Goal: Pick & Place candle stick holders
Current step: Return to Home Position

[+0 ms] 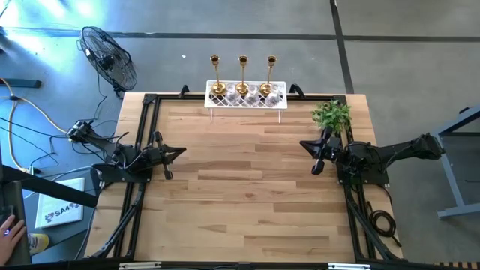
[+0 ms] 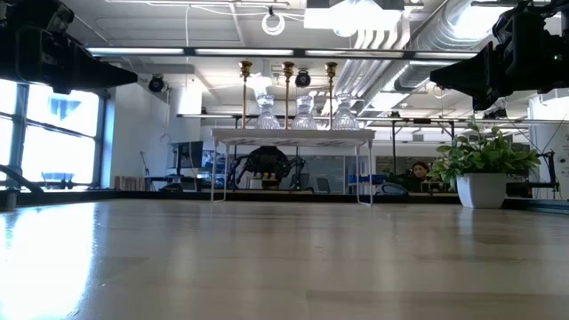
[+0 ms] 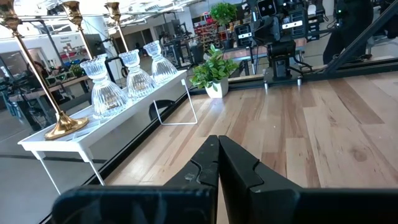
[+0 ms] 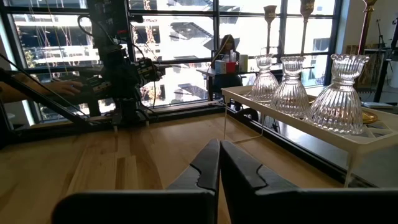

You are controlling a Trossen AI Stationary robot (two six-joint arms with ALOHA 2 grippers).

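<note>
Dark fingers of the left pincer (image 3: 217,140) are seen closest of all. They are pressed together and nothing is held between them. The right pincer (image 4: 219,143) is closed and empty in the same way. Both arms are seen held well above the worktop (image 1: 240,202) at its sides, the left one by the left edge and the right one by the right edge, just beside the small green plant (image 1: 332,115). All the candle holders are found on the white rack (image 2: 293,136) at the far edge of the worktop, well apart from both pincers. Three gold candle holders (image 1: 243,71) are lined up along the back of the rack. Three glass candle holders (image 4: 339,93) are lined up in front of them, close to one another. It is judged that the putting away is done and that only the move to the resting place is left. Trouble could be caused by a bump. The gold ones are tall and thin, so they could be tipped over if the rack were hit or the worktop were shaken by a fast arm. The glass ones could be broken by a fall from the rack. The plant could be knocked over too, because the right arm is so near it. Letters that look like "SA4" can be made out on a white box (image 1: 64,212) beside the worktop, near the left arm. The rest of it is too small to be read, and no other writing can be made out.
</note>
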